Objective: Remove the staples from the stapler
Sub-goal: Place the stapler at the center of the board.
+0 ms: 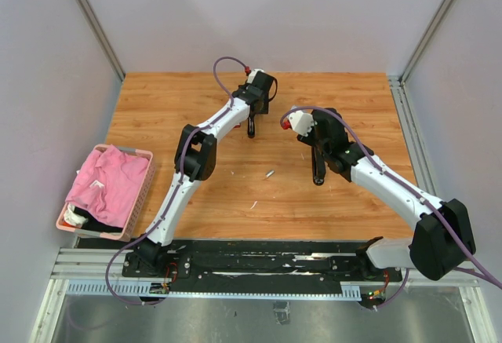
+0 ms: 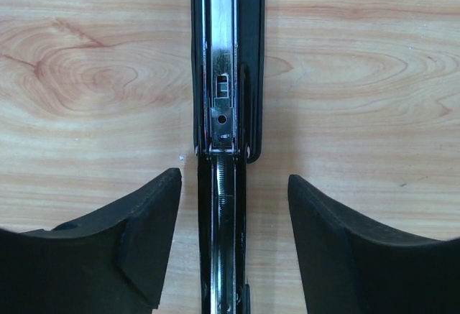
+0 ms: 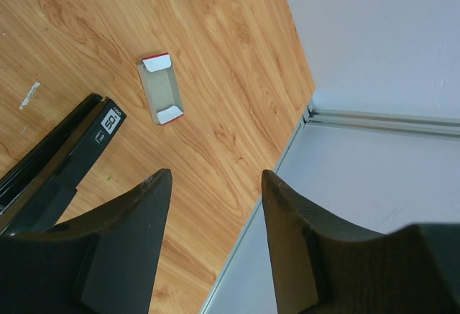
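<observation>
Left end effector (image 2: 233,179) and right end effector (image 3: 215,175) gape; black, shiny-railed stapler (image 2: 228,77) lies open

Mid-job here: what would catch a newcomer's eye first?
The opened black stapler lies on the wooden table, its shiny metal channel bared, between the left gripper's open jaws. A loose silvery staple strip lies mid-table, and a pink basket of pink cloth sits at the table's left edge.
</observation>
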Motion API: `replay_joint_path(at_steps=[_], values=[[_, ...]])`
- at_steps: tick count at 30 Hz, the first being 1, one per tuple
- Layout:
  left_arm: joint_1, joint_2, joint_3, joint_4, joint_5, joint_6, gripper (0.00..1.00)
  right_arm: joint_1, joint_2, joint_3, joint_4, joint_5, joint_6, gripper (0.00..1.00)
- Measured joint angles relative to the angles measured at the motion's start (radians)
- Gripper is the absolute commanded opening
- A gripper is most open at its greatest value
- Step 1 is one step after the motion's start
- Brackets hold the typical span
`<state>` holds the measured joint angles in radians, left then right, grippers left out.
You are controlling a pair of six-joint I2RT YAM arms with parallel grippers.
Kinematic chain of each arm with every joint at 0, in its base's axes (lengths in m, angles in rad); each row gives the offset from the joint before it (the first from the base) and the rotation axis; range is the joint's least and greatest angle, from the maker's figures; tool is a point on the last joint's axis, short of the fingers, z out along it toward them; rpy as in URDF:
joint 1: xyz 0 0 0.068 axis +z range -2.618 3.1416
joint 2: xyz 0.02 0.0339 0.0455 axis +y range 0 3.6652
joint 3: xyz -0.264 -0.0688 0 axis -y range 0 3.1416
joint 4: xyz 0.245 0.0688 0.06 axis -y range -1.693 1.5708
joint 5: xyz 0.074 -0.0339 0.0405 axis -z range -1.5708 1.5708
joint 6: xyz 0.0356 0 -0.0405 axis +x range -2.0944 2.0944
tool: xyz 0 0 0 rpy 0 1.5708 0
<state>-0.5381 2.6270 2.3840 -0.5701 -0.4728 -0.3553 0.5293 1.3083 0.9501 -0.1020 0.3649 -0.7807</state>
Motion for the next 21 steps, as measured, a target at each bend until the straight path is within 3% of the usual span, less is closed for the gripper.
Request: replay_joint_path(at_steps=[9,13,21], values=[[0.000,-0.055,-0.051,0.003,0.042,0.024,1.00,0.000,0.015,0.000,-0.001,-0.022,0.023,0.58],[0.001,-0.187,-0.156,0.029,0.061,0.056,0.98,-0.004,0.032,0.000,-0.010,-0.061,0.067,0.64],[0.003,-0.663,-0.490,0.159,0.085,0.212,0.98,-0.049,0.061,0.003,-0.058,-0.132,0.178,0.67]])
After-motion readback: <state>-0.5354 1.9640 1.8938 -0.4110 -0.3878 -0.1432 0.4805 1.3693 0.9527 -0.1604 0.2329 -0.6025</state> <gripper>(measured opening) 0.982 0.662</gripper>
